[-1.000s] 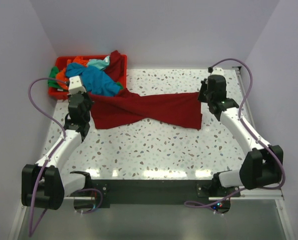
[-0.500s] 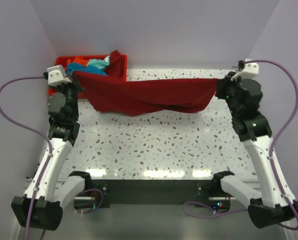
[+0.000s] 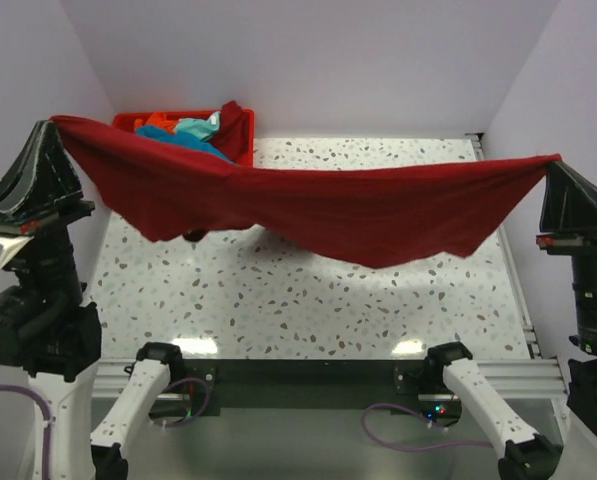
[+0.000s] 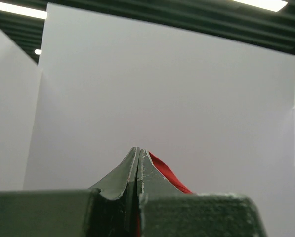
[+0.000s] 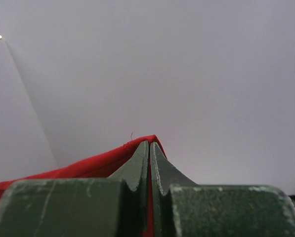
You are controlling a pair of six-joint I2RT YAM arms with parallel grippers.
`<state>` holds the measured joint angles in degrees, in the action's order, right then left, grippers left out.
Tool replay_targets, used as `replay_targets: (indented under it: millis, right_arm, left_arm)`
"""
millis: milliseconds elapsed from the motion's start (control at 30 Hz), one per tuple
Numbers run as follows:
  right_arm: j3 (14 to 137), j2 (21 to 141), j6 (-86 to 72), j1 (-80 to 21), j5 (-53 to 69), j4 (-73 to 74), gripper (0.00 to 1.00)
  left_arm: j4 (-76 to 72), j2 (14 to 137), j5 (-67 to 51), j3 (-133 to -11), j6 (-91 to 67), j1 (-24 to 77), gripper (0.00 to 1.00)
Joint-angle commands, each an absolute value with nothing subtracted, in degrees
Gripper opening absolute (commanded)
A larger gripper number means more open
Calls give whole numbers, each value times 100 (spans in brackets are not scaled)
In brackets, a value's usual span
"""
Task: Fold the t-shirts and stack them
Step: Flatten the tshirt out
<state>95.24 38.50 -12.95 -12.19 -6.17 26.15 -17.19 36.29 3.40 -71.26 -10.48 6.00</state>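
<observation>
Both grippers are raised high and well apart, with the dark red t-shirt slung between them, sagging above the speckled table. Left gripper: jaws pressed together on one corner of the cloth. Right gripper: jaws pinching the opposite corner. We note that each wrist view shows only a thin sliver of fabric in the bite.

Risk one: any outward pull could slip a corner free and drop the shirt in a heap.

Risk two: a dark red fold sits in the red bin beside the teal t-shirt. We cannot tell whether it belongs to the held shirt; if so, it may drag the pile out.
</observation>
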Motion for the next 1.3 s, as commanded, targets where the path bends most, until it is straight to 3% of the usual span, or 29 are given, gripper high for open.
replay_targets:
  millis: [0, 200, 567, 700, 900, 1267]
  right_arm:
    - [9790, 4139, -1125, -1187, -334, 2760, 0]
    - [9984, 5042, -1020, -1195, -728, 2777, 0]
    - [9571, 6687, -756, -1187, -2109, 2180, 0]
    - [9624, 6961, -677, -1195, -2338, 2109, 0]
    - [9510, 6664, -686, -1195, -2268, 2074, 0]
    - [9650, 5143, -580, -1187, -2066, 2276, 0]
  left_arm:
    - [-1863, 3788, -279, -7654, -1151, 545, 0]
    - [-2188, 4797, -1115, -8191, -1546, 545, 0]
    - [-2961, 7450, -1529, -8393, -1547, 554, 0]
    - [-3313, 7839, -1880, -8411, -1634, 554, 0]
    - [-3454, 7454, -2021, -8157, -1644, 554, 0]
    - [-3411, 5424, -2171, -8102, -1372, 554, 0]
